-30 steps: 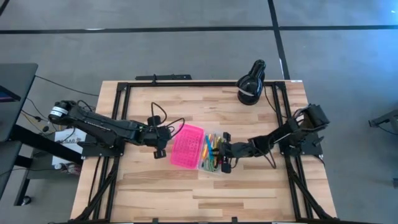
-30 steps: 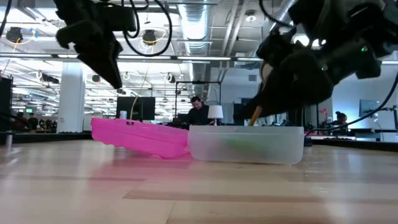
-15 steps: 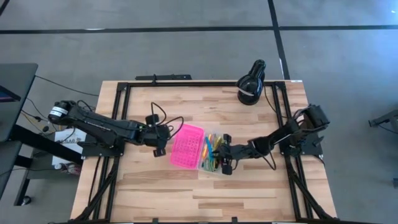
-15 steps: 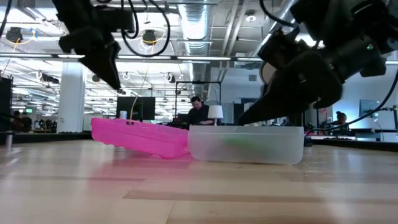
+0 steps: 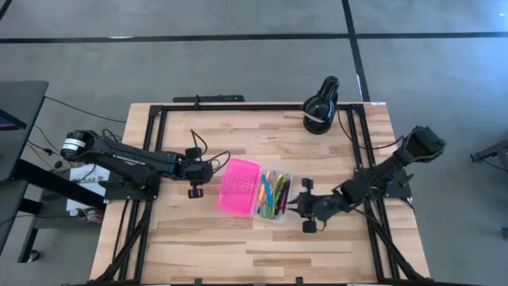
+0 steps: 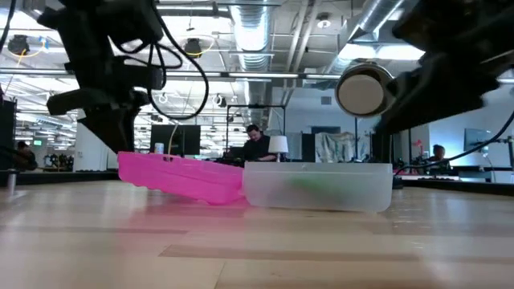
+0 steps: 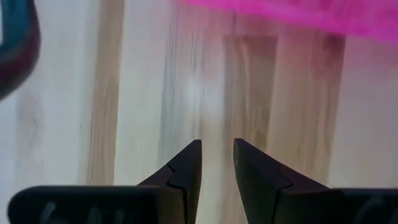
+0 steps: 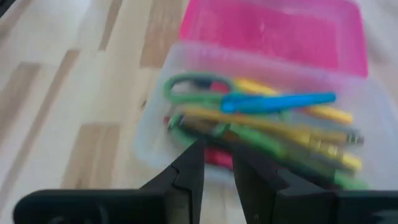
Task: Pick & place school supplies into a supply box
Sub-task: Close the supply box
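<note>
With coloured pens, pencils and green-handled scissors (image 8: 205,87) lying in the clear plastic box base (image 5: 272,195), both grippers, left (image 5: 195,191) and right (image 5: 306,227), stand clear, fingers narrowly parted and empty; next, likely closing the pink textured lid (image 5: 238,186).

Supply box at mid-table, one gripper on each side of it.

The supply box (image 5: 272,195) sits near the table's (image 5: 238,246) middle, its lid (image 5: 238,186) lying open against its left side. The school supplies (image 5: 275,193) lie inside the base. The left gripper (image 5: 194,191) is just left of the lid; the right gripper (image 5: 305,208) is just right of the base. A lamp (image 5: 321,106) stands at the far right corner.
</note>
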### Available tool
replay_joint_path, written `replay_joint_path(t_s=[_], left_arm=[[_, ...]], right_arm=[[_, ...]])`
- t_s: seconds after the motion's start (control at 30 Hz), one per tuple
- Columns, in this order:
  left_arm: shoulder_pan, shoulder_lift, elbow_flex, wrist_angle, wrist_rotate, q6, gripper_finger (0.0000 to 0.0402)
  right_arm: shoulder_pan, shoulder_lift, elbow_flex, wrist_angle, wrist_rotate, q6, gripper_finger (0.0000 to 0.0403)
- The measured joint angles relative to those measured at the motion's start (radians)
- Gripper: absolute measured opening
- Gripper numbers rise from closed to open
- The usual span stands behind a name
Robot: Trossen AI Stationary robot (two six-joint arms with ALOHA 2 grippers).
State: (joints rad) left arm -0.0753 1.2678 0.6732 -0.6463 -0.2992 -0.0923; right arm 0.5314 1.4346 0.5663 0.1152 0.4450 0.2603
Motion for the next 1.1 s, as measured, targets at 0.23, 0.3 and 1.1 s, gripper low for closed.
replay_joint_path(t_s=[0.23,0.3,1.1], left_arm=[[0.127,0.008,-0.009,0.092,0.146,0.201,0.0088],[0.164,0.010,-0.009,0.138,0.200,0.250,0.0088],[0.280,0.236,-0.005,0.187,0.395,0.401,0.0088]], right_arm=[[0.061,-0.028,-0.001,-0.252,-0.001,0.249,0.0077],[0.074,-0.019,0.000,-0.284,-0.001,0.292,0.0077],[-0.117,0.101,0.001,-0.304,-0.118,0.172,0.0101]])
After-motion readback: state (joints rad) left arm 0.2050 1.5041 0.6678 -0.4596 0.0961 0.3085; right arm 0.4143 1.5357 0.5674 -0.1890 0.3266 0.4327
